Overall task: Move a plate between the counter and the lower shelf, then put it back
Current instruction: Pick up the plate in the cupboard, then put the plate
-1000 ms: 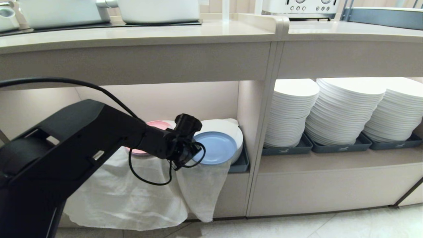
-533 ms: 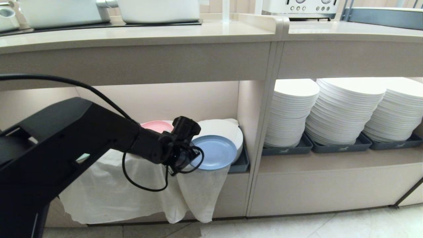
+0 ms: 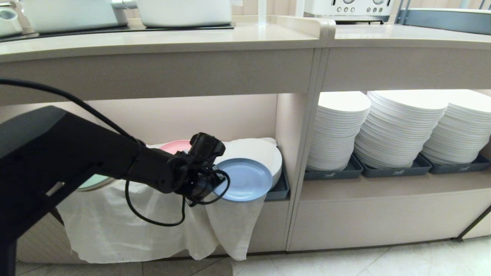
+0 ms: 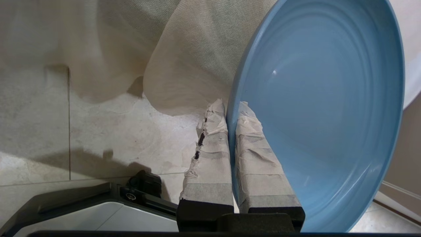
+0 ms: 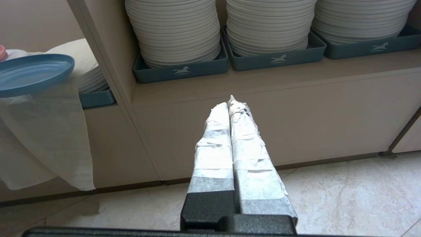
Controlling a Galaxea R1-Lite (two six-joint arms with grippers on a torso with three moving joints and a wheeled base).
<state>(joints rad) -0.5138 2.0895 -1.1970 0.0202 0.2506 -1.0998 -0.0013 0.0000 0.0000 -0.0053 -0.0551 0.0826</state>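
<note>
Item: plate [image 3: 243, 179], light blue, pinched at its rim by left gripper [image 4: 230, 115], held at the lower shelf [image 3: 184, 115] mouth above the draped cloth [image 3: 153, 226].

Right gripper [image 5: 232, 105]: closed, empty, parked facing the white stacks.

Risks: one-edge grip, possible tilt or slip; cloth may snag.

Obscured: grip point in head view, behind wrist.

Head camera low, facing shelving [image 3: 299, 168]

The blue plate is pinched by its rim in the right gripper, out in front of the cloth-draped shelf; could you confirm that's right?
Not quite: the left gripper pinches the blue plate by its rim, as the left wrist view shows. The right gripper is shut and empty. The rest stands.
</note>
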